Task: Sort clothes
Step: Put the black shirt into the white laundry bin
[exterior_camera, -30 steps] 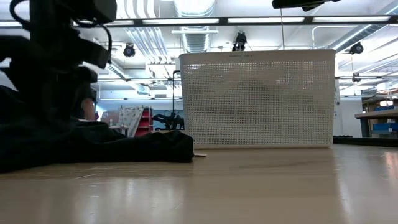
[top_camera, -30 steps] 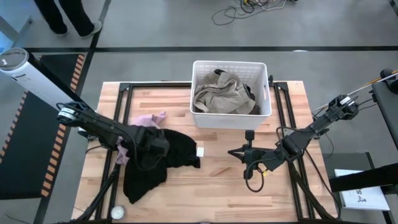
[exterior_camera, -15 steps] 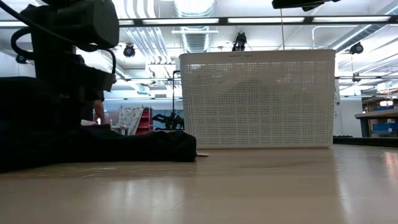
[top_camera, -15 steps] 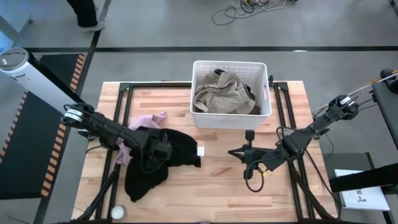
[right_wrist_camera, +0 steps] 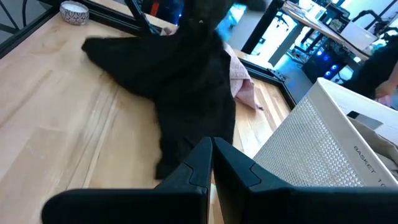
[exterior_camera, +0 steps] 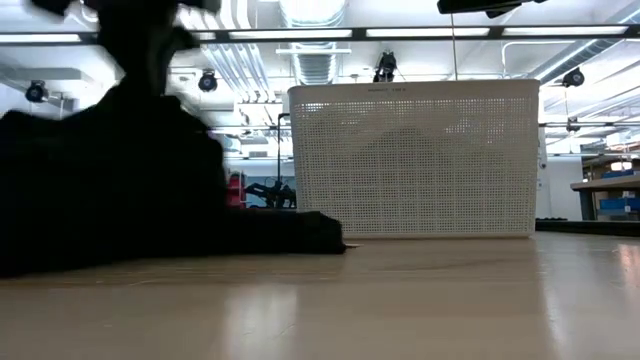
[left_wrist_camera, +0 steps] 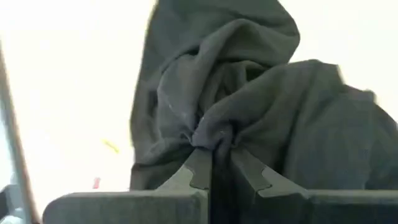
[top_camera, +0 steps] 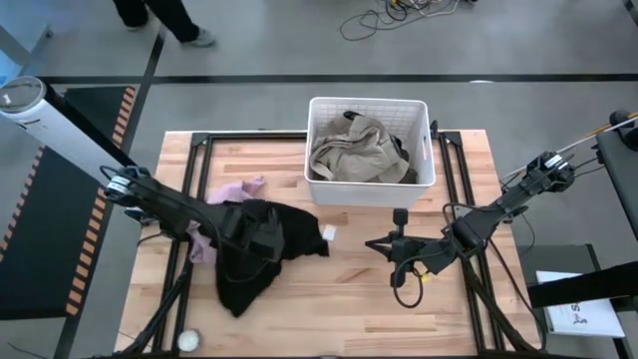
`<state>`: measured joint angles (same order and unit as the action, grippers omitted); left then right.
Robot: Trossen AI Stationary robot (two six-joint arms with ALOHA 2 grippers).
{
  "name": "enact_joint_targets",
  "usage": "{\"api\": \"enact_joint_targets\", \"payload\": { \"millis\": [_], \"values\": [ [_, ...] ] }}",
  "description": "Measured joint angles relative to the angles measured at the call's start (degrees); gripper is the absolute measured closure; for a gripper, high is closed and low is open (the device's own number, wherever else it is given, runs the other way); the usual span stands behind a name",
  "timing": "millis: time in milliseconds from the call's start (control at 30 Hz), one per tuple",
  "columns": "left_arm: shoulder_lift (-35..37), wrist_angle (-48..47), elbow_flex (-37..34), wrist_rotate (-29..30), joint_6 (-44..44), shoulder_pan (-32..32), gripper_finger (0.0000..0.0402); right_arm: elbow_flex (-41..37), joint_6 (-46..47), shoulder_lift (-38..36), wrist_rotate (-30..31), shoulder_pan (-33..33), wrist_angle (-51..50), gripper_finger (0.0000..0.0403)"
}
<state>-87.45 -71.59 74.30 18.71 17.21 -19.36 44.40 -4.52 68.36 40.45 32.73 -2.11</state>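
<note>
On the table's left side, the left gripper (left_wrist_camera: 212, 163) pinches a bunch of the black garment (top_camera: 261, 244) beside the pink garment (top_camera: 231, 191). Right gripper (right_wrist_camera: 211, 163) hovers over mid-table, fingers pressed together, holding nothing.

The left gripper (top_camera: 261, 239) is pinching black fabric, fingers closed; the right gripper (top_camera: 379, 243) is held still in the air — fingers together.

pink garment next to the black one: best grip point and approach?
Take the pink garment at its exposed bunched edge toward the basket, coming straight down from above. It lies flat on the table, its other end under the black garment held by the left gripper.
</note>
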Motion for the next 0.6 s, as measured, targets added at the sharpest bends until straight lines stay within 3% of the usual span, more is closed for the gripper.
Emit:
{"api": "enact_joint_targets", "payload": {
  "millis": [267, 600],
  "values": [
    [0.1, -9.4, 21.6, 12.9, 0.8, -0.1, 0.0393, 0.0, 0.0, 0.0, 0.0, 0.0, 0.0, 0.0403],
    [0.2, -9.5, 42.8, 26.9, -5.6, 1.0, 0.0394, 0.0, 0.0, 0.0, 0.0, 0.0, 0.0, 0.0403]
  ]
}}
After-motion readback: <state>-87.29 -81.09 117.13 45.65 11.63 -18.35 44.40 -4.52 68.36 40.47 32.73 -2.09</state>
